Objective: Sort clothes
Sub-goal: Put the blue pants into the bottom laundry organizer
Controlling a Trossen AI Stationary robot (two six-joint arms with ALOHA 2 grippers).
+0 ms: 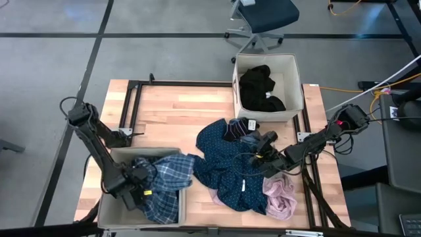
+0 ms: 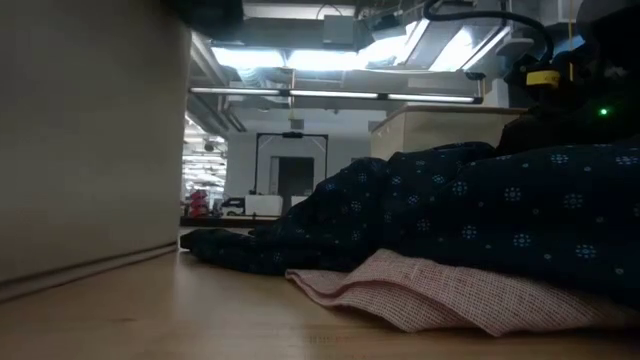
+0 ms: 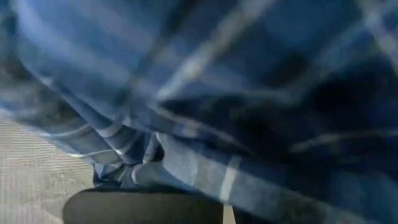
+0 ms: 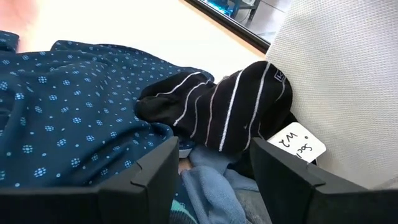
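Note:
My left gripper (image 1: 137, 186) is down in the near-left beige box (image 1: 105, 209), among the blue plaid shirt (image 1: 166, 179). The shirt fills the left wrist view (image 3: 217, 81) and hangs partly over the box's right rim. My right gripper (image 1: 255, 140) is open, low over the navy white-dotted garment (image 1: 223, 168) spread on the table's middle. In the right wrist view, its fingers (image 4: 155, 177) stand on either side of a light blue piece (image 4: 208, 186). Just ahead lies a black white-striped piece (image 4: 217, 112) with a white tag (image 4: 297, 143), against the far box's wall (image 4: 348, 81).
The far beige box (image 1: 294, 72) holds a black garment (image 1: 260, 89). A pale pink garment (image 1: 280, 197) lies at the near right, partly under the navy one; the low view shows it too (image 2: 430, 295). A black frame (image 1: 131, 105) runs along the table's edges. Bare wood lies at the far left.

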